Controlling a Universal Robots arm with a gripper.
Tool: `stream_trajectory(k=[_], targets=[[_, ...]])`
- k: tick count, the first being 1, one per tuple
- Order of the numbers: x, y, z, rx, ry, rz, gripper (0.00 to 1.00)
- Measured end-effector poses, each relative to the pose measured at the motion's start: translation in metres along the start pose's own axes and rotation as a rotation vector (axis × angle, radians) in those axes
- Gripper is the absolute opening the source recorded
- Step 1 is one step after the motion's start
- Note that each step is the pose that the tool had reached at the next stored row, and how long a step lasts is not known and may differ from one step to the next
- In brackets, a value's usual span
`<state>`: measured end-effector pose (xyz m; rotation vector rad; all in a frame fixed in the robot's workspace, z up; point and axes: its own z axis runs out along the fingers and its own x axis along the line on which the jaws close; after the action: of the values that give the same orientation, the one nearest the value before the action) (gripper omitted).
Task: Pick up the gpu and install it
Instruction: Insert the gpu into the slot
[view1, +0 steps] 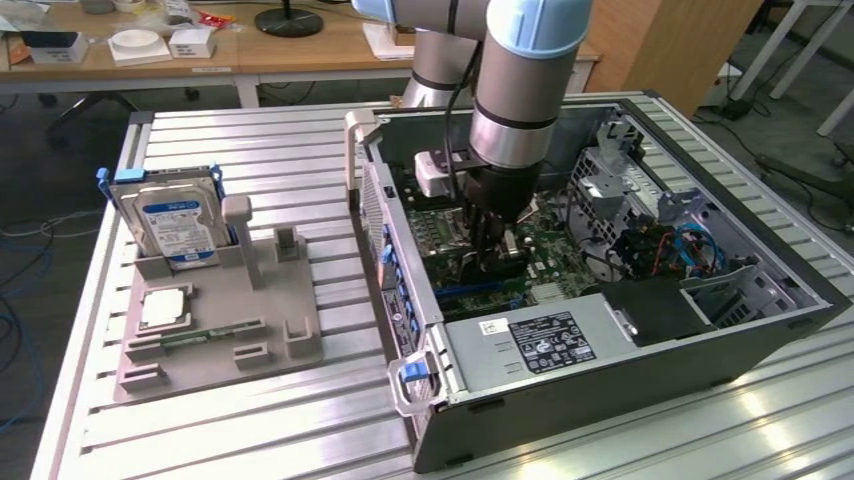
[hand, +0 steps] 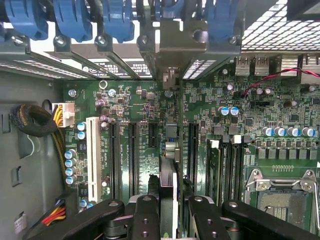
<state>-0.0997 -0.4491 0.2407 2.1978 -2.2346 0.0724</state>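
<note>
Install step: gripper (hand: 172, 216) pinching the gpu (hand: 168, 185) edge-on over the motherboard (hand: 125, 100) slots.
Gpu hanging inside the computer case (view1: 747, 335), 12 o'clock of the power supply (view1: 534, 345); seating seemingly unfinished, calling for square slot alignment.

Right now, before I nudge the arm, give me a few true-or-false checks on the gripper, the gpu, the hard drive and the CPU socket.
1. The gripper is down inside the open computer case, over the motherboard. True.
2. The gpu lies on the grey fixture beside the case. False: the gpu sits edge-on between the gripper's fingers, above the expansion slots. Whether it is seated cannot be told.
3. The hard drive stands upright in the fixture. True.
4. A cooler covers the CPU socket. False: the CPU socket is bare, its frame and contact area exposed.
</note>
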Motion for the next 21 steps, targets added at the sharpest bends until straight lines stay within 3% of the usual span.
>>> stream_trajectory(k=[21], targets=[[0.0,0.0024,0.0018,0.0085,0.0002,0.0,0.27]])
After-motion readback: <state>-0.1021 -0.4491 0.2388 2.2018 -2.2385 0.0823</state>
